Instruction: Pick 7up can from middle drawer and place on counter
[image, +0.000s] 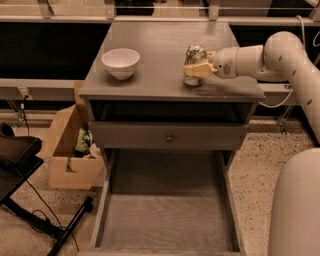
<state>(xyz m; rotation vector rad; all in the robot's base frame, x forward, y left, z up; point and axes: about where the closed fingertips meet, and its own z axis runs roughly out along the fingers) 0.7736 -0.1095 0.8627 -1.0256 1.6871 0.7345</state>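
Note:
The 7up can (194, 54) stands upright at the right front of the counter (155, 45), its base at or just above the surface. My gripper (198, 70) reaches in from the right on its white arm (260, 60) and is opening around the can's lower half. The middle drawer (165, 220) is pulled fully out below the cabinet, and its grained floor holds nothing.
A white bowl (120, 62) sits on the counter's left side. A closed drawer front with a round knob (169, 136) is above the open drawer. A cardboard box (72, 150) and a black stand (30, 190) are on the floor at left. My white body (297, 210) is at lower right.

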